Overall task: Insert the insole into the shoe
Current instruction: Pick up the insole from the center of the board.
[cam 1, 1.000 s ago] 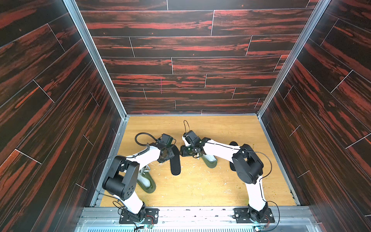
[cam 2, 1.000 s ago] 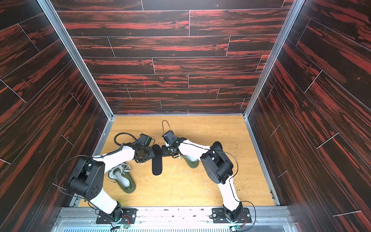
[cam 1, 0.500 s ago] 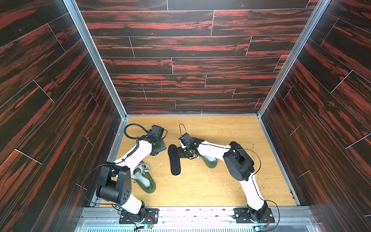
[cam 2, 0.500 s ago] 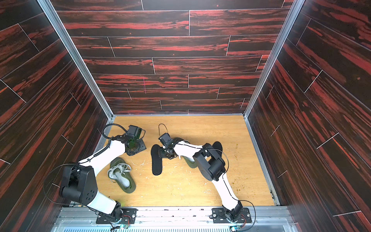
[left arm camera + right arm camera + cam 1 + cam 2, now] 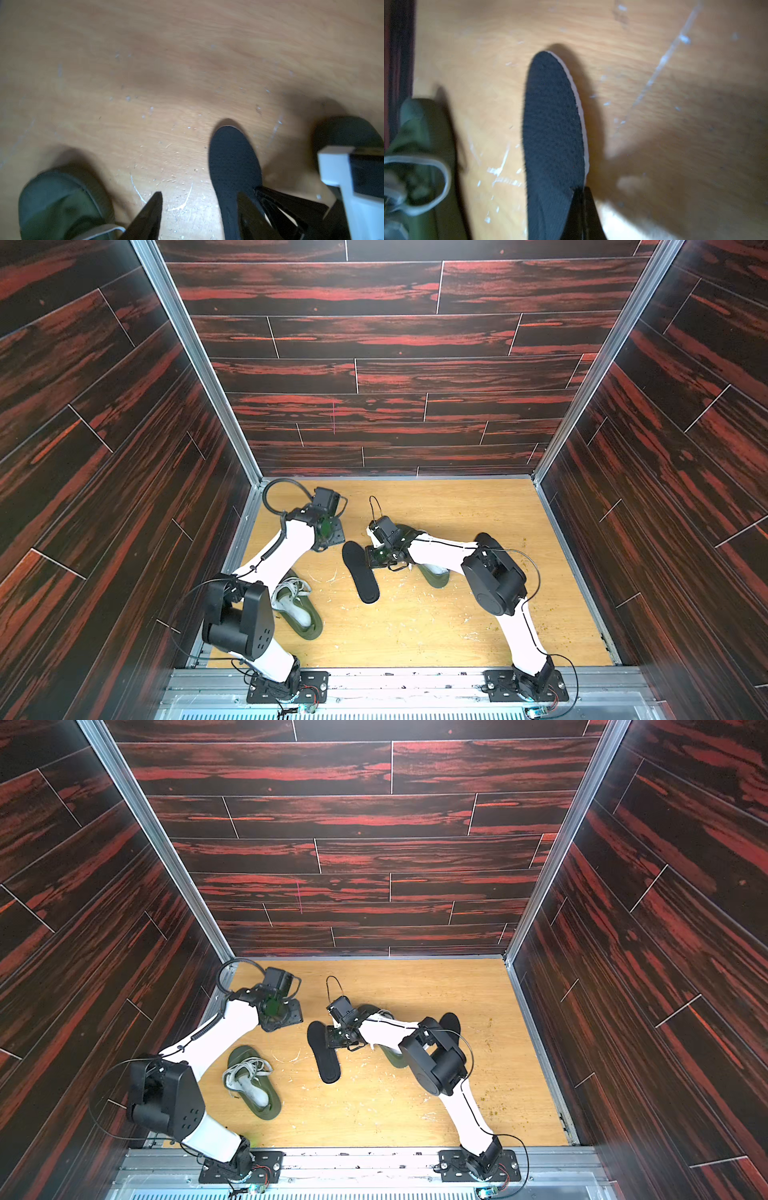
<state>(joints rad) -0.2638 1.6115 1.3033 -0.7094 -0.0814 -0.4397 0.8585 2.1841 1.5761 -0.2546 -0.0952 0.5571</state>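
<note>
A black insole (image 5: 360,572) (image 5: 323,1052) lies on the wooden floor between the arms. My right gripper (image 5: 372,558) (image 5: 581,191) is shut on the long edge of the insole (image 5: 552,124) near its back end. That edge shows a pale rim and casts a shadow. A green shoe (image 5: 297,608) (image 5: 253,1085) with white laces lies to the left, opening up. My left gripper (image 5: 334,533) (image 5: 199,194) hovers open behind the insole (image 5: 232,162), holding nothing.
A second green shoe (image 5: 434,574) (image 5: 392,1054) lies partly under my right forearm. Another dark insole (image 5: 451,1021) rests behind the right elbow. Dark wood walls close in three sides of the floor (image 5: 415,626). The floor is scratched.
My left gripper has let go of the insole and pulled back towards the far left. My right gripper has closed on the insole's edge, and the insole has shifted slightly left.
</note>
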